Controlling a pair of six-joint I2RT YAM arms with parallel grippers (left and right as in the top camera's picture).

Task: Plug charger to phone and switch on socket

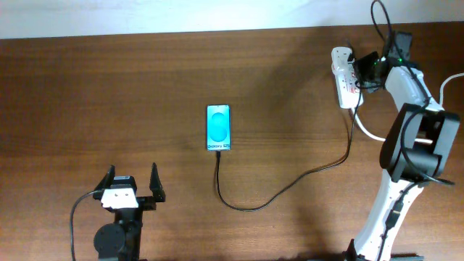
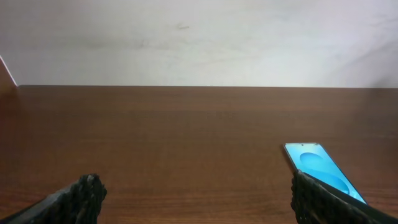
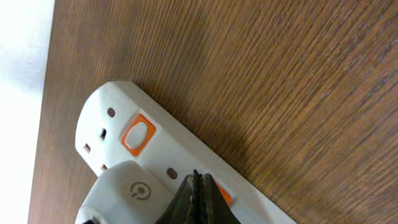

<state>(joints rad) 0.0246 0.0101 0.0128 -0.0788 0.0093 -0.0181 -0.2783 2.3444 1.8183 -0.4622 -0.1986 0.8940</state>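
The right gripper (image 3: 198, 194) is seen closest, its fingers pressed together into a single point and set at the half-hidden orange switch (image 3: 222, 198) beside the white plug (image 3: 127, 193) on the socket (image 3: 161, 146); whether contact has been made cannot be told. The press is best made straight down with the tips shut, so that they are not skidded toward the neighbouring switch (image 3: 138, 135) (which serves an unused outlet). The socket lies near the far edge of the table (image 1: 109, 94), so little room is offered behind it. The charger (image 1: 290, 181) appears joined to the phone (image 1: 218, 127) at mid-table. The left gripper (image 1: 132, 180) is held spread, well apart from both.
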